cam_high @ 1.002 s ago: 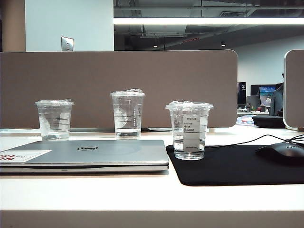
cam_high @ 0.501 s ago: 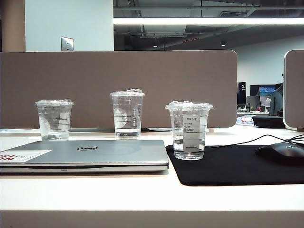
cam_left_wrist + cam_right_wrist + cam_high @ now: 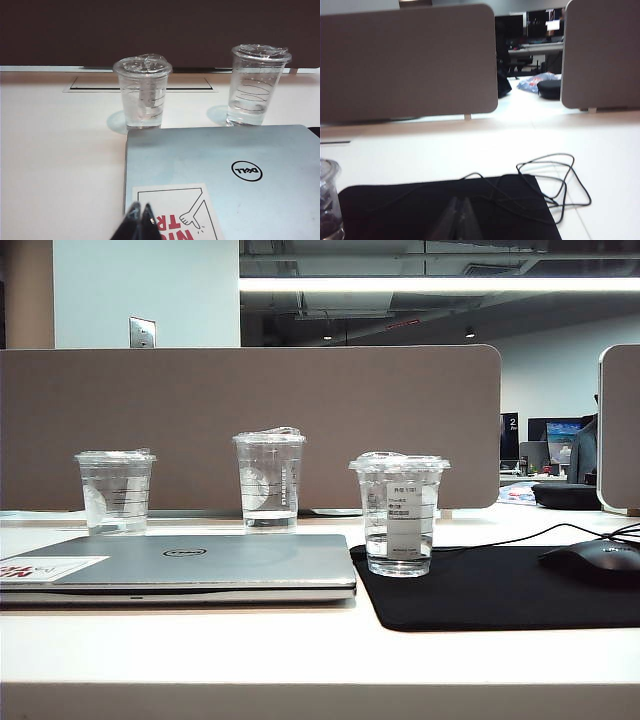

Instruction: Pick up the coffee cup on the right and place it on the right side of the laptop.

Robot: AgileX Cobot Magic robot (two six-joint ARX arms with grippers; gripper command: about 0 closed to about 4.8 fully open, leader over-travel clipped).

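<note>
1. Cup [image 3: 400, 515], centre right of the exterior view: clear plastic, clear lid, white label with dark print.
2. Laptop [image 3: 180, 565], lower left: silver-grey lid, round black logo, white corner sticker with red lettering.
3. Mat [image 3: 500, 590], lower right: plain black.
4. Mouse [image 3: 592, 562], far right: black, with a black cable.
5. Middle cup [image 3: 268, 480]: clear, faint round logo.
6. Left cup [image 3: 115, 490]: clear, black horizontal lines.
7. Divider [image 3: 250, 390], upper centre: plain grey-brown.
8. Table [image 3: 200, 645]: white.
9. Left gripper [image 3: 140, 220] and right gripper [image 3: 459, 215]: black fingertips.

Labelled coffee cup [image 3: 399, 515] stands upright just right of closed laptop [image 3: 190, 565].
</note>
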